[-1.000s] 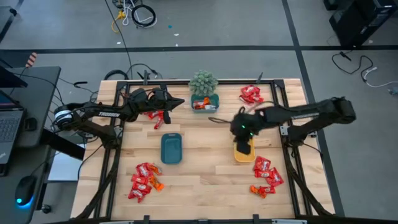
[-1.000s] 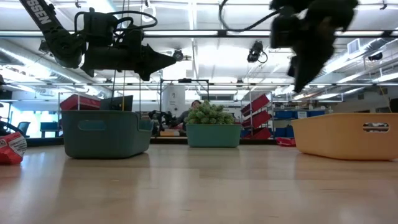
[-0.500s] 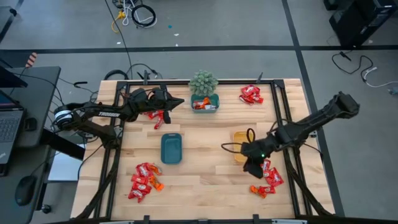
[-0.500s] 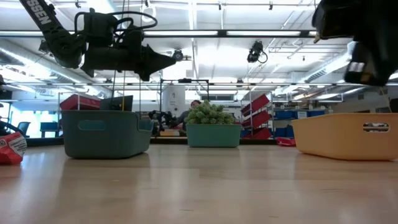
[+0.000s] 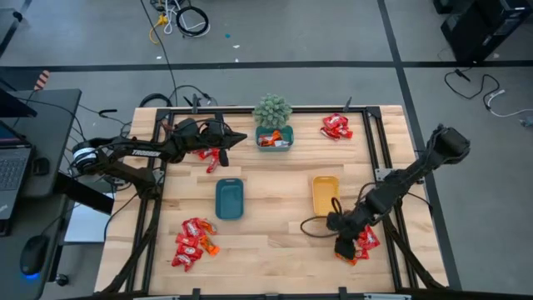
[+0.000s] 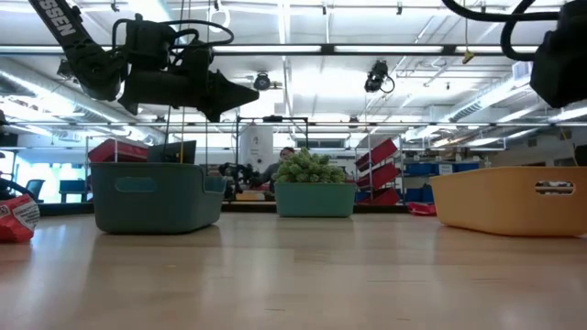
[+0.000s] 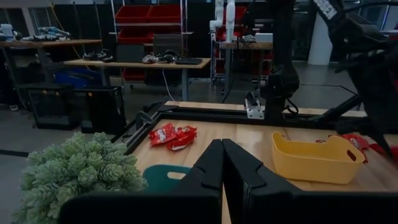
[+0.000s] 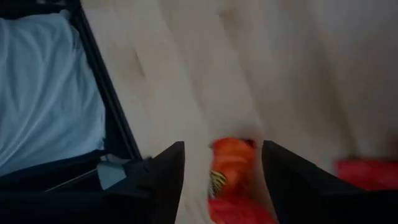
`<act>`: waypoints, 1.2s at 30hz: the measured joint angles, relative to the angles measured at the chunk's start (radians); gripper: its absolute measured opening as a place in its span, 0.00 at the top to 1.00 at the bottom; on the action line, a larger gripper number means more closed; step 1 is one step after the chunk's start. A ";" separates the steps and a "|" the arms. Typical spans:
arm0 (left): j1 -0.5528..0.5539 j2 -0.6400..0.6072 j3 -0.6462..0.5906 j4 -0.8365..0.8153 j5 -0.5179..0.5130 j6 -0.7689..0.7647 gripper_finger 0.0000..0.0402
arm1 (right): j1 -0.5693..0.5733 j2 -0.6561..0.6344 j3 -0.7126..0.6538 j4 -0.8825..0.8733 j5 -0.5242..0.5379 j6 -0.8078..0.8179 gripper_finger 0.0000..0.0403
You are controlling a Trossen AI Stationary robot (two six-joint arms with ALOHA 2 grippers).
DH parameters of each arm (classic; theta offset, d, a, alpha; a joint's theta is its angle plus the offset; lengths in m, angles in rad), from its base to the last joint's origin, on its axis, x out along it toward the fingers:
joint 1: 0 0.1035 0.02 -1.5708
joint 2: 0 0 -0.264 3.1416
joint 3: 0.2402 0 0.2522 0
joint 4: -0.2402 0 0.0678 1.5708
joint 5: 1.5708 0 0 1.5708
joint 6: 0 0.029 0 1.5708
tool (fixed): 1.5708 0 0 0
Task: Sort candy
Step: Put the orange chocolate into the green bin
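The right gripper hangs over the candy pile at the table's near right corner, its fingers spread apart with nothing between them but an orange packet lying on the wood directly ahead. Red packets lie just beside it, so the grasp will likely go best if the fingers straddle only the orange one, come straight down and close on its flat sides without catching a neighbour. The yellow tray stands near, behind the gripper; the teal tray is well apart, across the table. The right arm reaches from its base at the table's right edge, folded low and angled steeply down. The left gripper waits raised beside the potted plant, fingers pressed together and empty.
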 joint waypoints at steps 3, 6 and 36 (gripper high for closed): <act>0.000 0.000 0.000 -0.016 0.000 0.000 0.99 | 0.023 0.068 0.000 0.085 -0.022 0.005 0.49; -0.002 0.000 0.000 -0.041 0.000 -0.001 0.99 | 0.046 0.128 0.000 0.106 -0.063 0.014 0.49; -0.002 0.000 0.000 -0.087 0.000 -0.006 0.99 | 0.106 0.171 0.008 0.113 -0.170 0.110 0.54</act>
